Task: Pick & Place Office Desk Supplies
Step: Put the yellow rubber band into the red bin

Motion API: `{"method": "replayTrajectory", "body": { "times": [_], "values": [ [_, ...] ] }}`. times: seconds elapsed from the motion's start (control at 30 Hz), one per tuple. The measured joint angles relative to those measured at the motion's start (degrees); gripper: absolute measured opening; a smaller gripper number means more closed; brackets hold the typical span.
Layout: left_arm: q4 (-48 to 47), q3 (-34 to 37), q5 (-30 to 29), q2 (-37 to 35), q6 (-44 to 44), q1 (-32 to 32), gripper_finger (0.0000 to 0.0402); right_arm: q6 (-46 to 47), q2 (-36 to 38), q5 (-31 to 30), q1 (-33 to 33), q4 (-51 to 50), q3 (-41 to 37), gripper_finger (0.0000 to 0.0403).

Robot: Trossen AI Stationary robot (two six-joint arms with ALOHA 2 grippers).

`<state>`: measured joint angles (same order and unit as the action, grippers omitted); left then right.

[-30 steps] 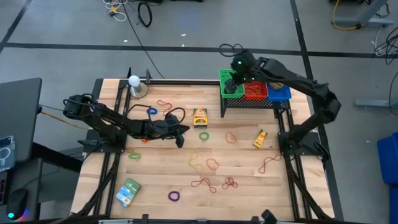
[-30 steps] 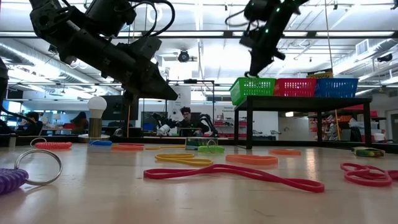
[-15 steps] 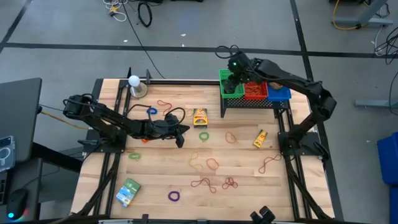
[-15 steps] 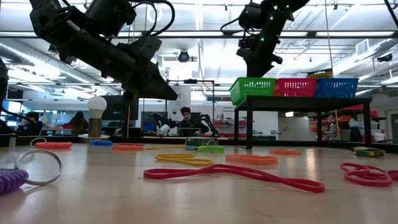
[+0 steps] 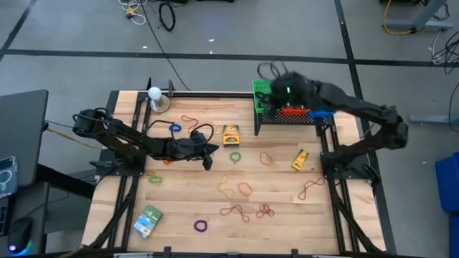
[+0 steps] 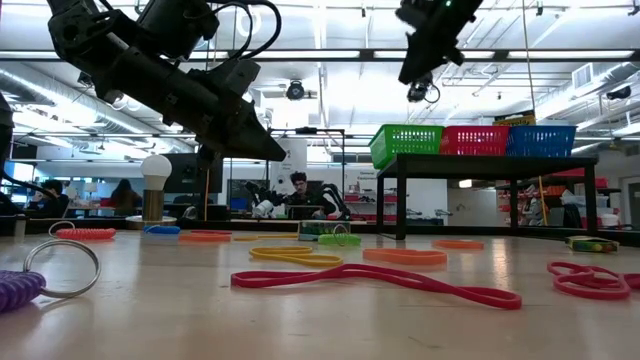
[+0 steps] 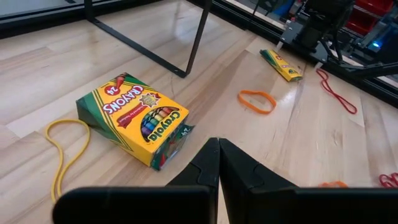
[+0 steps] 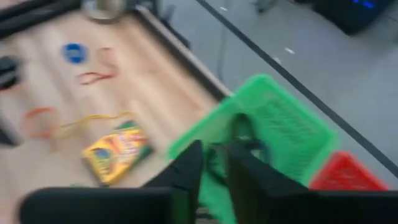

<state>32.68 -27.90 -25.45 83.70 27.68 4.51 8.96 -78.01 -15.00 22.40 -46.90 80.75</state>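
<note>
- Near edge of the worktop (image 5: 179, 208): green-blue packet (image 5: 148, 221), purple ring (image 5: 200, 226) and red bands (image 5: 247, 211) lie unpicked.
- Mid-worktop: left gripper (image 5: 209, 159) hovers with fingers pressed together, holding nothing, near the crayon box (image 5: 230, 135).
- Far side: right gripper (image 8: 211, 163) hangs above the green basket (image 5: 262, 91), fingers a little apart; whether it holds anything, I cannot tell.
- Judgement: a drop-off at the basket; next calls for reaching down to another supply.
</note>
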Motion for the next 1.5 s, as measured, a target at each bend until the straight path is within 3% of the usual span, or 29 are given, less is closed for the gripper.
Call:
{"method": "replayTrajectory", "body": {
  "times": [0.13,0.27,0.47,0.67,0.9,1.07,1.2,1.5],
  "values": [
    [0.0,0.0,1.2,0.0,0.0,0.0,0.0009,4.5,4.7,-0.1,-8.2,7.2,-9.4,0.0010],
    [-0.5,0.0,3.2,0.0,1.3,0.0,0.0009,9.6,8.7,-3.5,-18.0,16.5,-19.2,0.0018],
    [-1.6,0.0,3.2,0.0,4.8,0.0,0.0009,16.8,12.1,-16.0,-31.7,23.3,-28.9,0.0009],
    [-4.7,-2.2,3.4,0.0,5.0,0.7,0.0009,22.8,12.5,-16.7,-39.6,23.6,-34.3,0.0010],
    [-19.4,-7.5,4.6,0.0,5.3,5.2,0.0008,26.0,12.5,-17.6,-43.1,28.1,-41.4,0.0005],
    [-26.9,-9.5,5.0,0.0,12.4,7.5,0.0010,26.2,12.5,-19.2,-43.1,40.2,-48.8,0.0013],
    [-31.8,-10.6,4.2,1.2,20.0,8.6,0.0012,25.5,12.5,-19.3,-42.6,43.4,-51.9,0.0028],
    [-30.3,-14.9,7.6,9.7,26.4,10.5,0.0013,22.3,12.4,-19.9,-41.6,43.3,-53.4,0.0034]
  ]
}}
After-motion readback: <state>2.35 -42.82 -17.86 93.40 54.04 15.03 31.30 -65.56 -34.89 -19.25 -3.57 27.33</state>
